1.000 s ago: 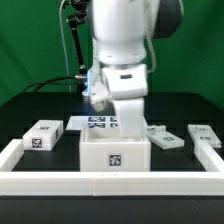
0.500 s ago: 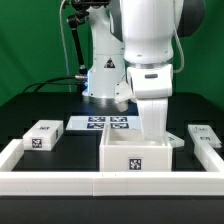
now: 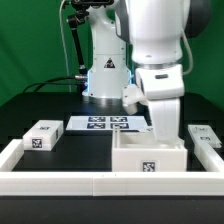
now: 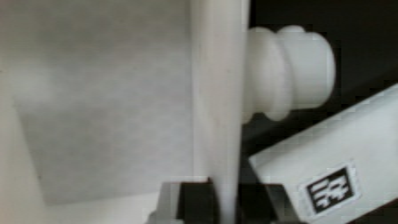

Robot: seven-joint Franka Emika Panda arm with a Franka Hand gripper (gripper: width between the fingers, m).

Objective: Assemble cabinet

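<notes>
The cabinet box (image 3: pixel 150 160) stands open-topped just behind the near rail (image 3: pixel 60 181), towards the exterior view's right. The gripper (image 4: pixel 217 196) is clamped on one of its walls. The left block (image 3: pixel 40 135) and right block (image 3: pixel 205 134) lie loose, the left one well apart from it, the right one close beside it; most of the assembly seems left to do.

Rounded white arm (image 3: pixel 160 40); black cables (image 3: pixel 66 45); base logo (image 3: pixel 108 66).

No readable text; only square tags (image 3: pixel 150 167) on cabinet (image 3: pixel 127 160), left and right blocks, and marker board (image 3: pixel 95 123).
</notes>
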